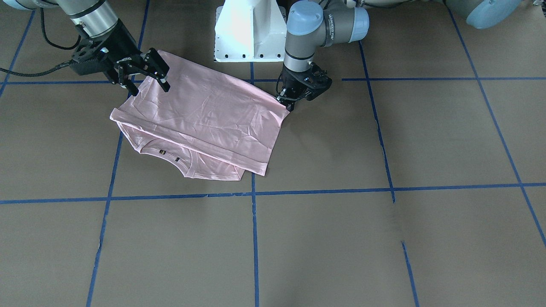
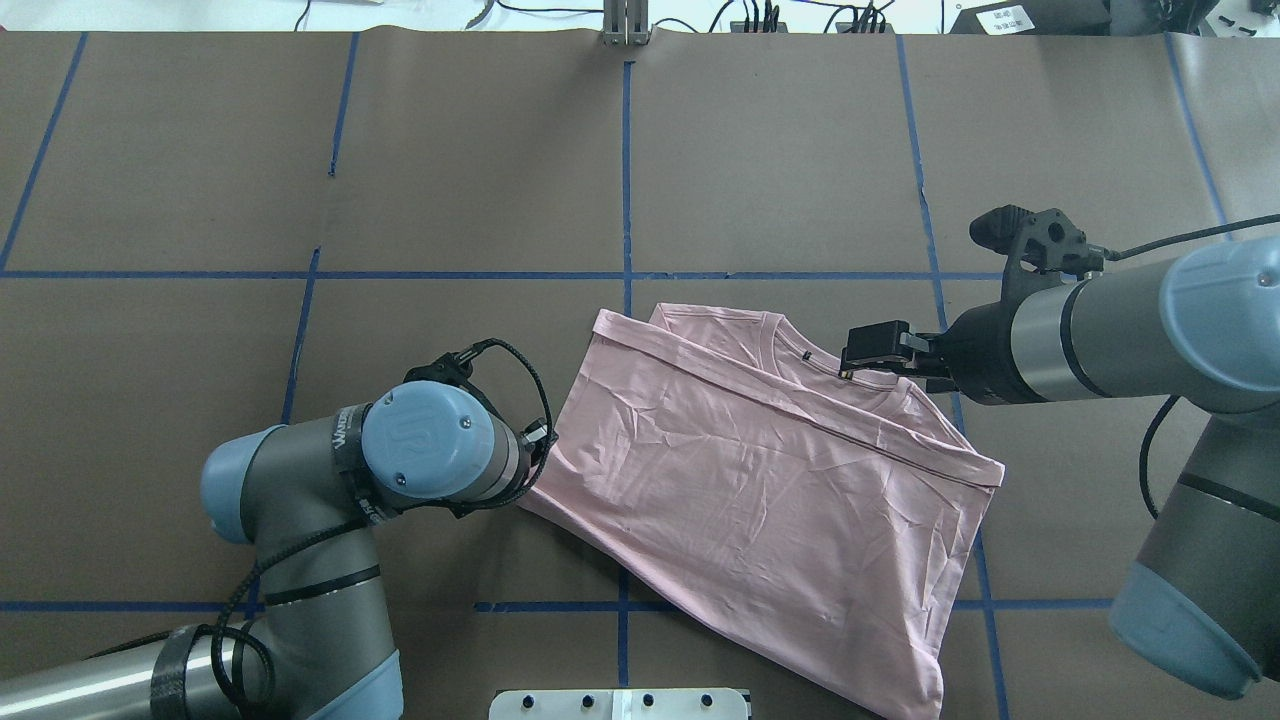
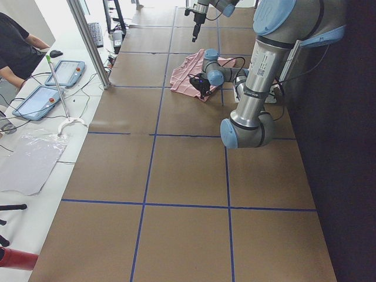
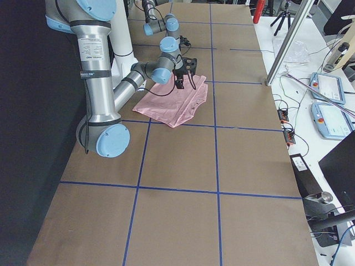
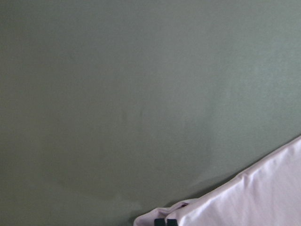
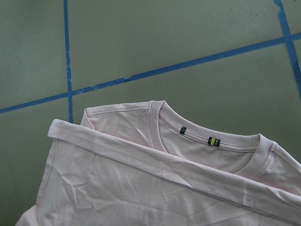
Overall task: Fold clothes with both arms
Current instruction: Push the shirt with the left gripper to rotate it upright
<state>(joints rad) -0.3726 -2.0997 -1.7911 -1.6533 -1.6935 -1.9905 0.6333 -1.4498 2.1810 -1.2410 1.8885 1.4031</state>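
Pink cloth filled the 5 o'clock corner of the left wrist view: a doubled corner of the T-shirt [image 5: 263,193], with the left gripper [image 5: 165,222] closed narrowly on it, its two black fingertips [image 5: 160,221] side by side at the fabric's edge. From overhead that pinch sat at the garment's 9 o'clock side, low against the brown paper-covered table [image 2: 450,150]. I judged the hold was meant to pin that corner, or to carry it, so the layers would not slide apart.

The right gripper [image 1: 147,81] hung spread wide and empty over the shirt's 1 o'clock end in the overhead view, near the collar [image 6: 207,141] and apparently lifted off the cloth; its own camera showed none of its fingers. It seemed placed to come down on the opposite corner so both arms could move one edge together, though that was only my reading.

The shirt lay at about 5 o'clock from the table's middle in the overhead view, askew to the blue tape lines [image 2: 626,180] and near the white pedestal base [image 1: 249,30]. Its lower part was laid over toward the neck, the hem [image 6: 141,157] forming a straight ridge just short of the ribbed collar, where two small labels [image 6: 214,141] showed. The upper layer was plain and lightly creased; no print was in view
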